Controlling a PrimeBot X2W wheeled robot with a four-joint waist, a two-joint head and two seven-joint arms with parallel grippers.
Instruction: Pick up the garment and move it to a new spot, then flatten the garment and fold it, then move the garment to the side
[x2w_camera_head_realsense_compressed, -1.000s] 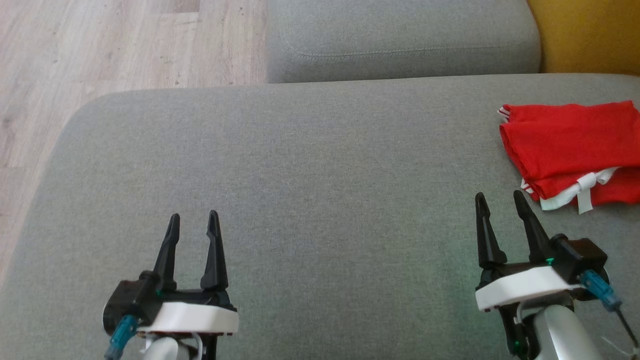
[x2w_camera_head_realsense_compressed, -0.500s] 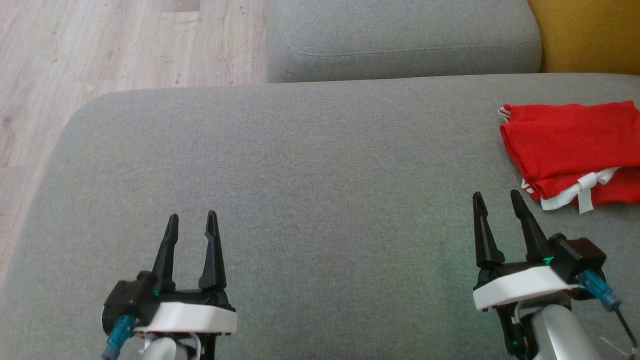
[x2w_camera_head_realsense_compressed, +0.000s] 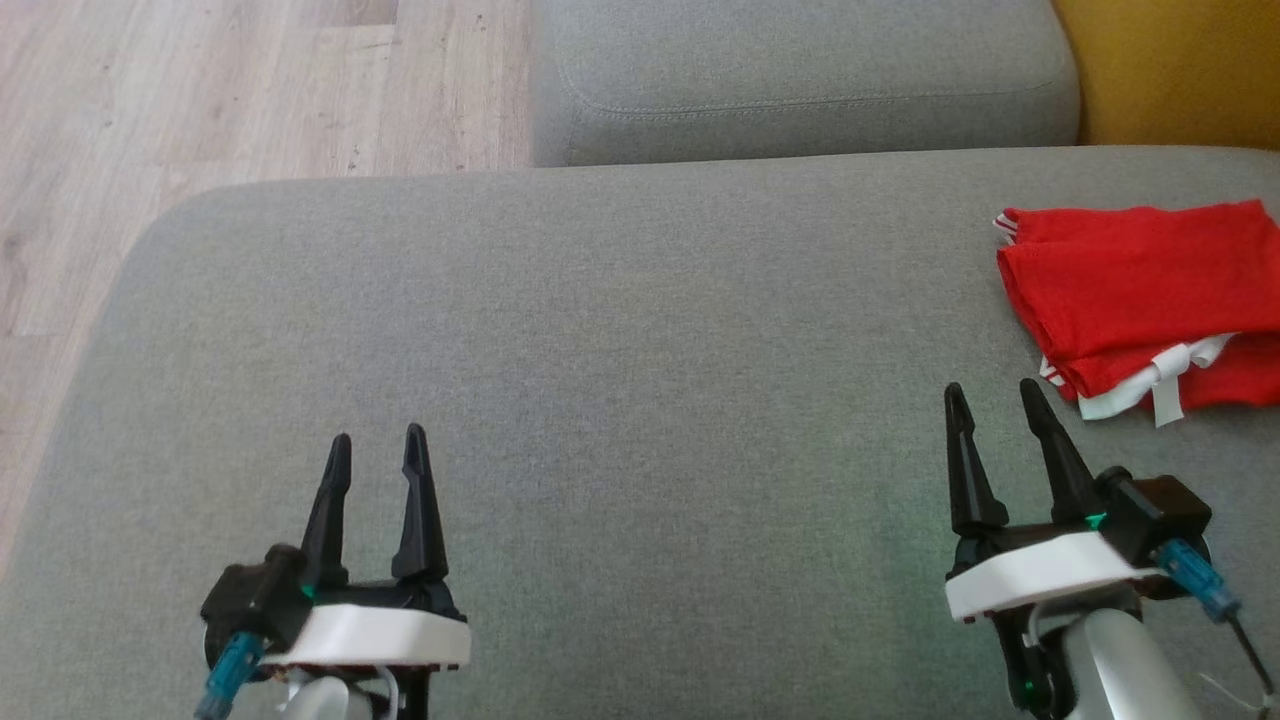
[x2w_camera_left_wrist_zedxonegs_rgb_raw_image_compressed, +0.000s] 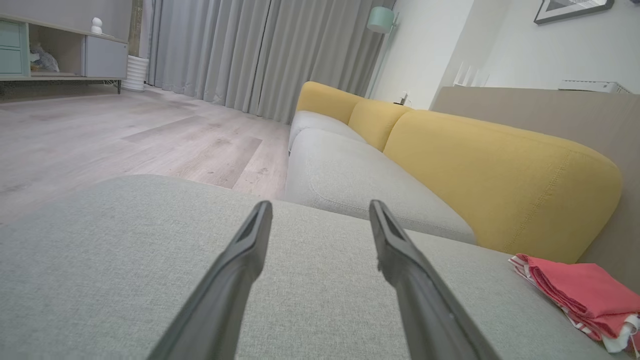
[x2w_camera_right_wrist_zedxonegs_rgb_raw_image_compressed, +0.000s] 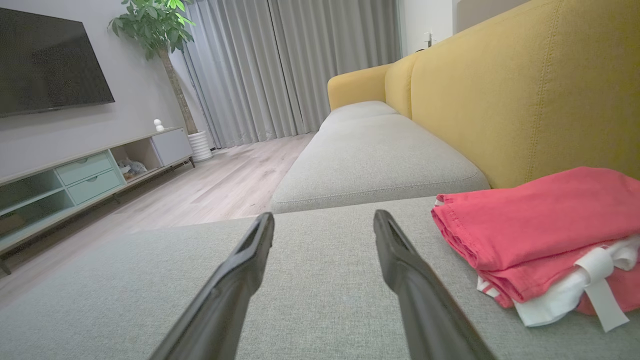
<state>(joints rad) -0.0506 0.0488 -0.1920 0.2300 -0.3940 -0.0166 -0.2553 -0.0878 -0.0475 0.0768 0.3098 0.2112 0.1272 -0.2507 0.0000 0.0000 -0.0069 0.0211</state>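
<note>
On the broad grey fabric seat cushion (x2w_camera_head_realsense_compressed: 640, 330), I saw the folded red cloth garment with white trim (x2w_camera_head_realsense_compressed: 1140, 290) lying at the far right, with both tools empty.
Beyond that cushion sat a second grey cushion (x2w_camera_head_realsense_compressed: 800, 80), with the mustard-yellow upholstered backrest (x2w_camera_left_wrist_zedxonegs_rgb_raw_image_compressed: 500, 180) along the right and the pale wood-plank floor (x2w_camera_head_realsense_compressed: 200, 90) to the left. The garment lay in a tidy stack near the backrest, a white strip trailing from its near edge. My right gripper (x2w_camera_head_realsense_compressed: 992, 388) was over the cushion just short of the garment and not touching it, its two dark fingers spread with nothing between them. My left gripper (x2w_camera_head_realsense_compressed: 377, 437) was well apart on the other side, fingers likewise parted and holding nothing.
</note>
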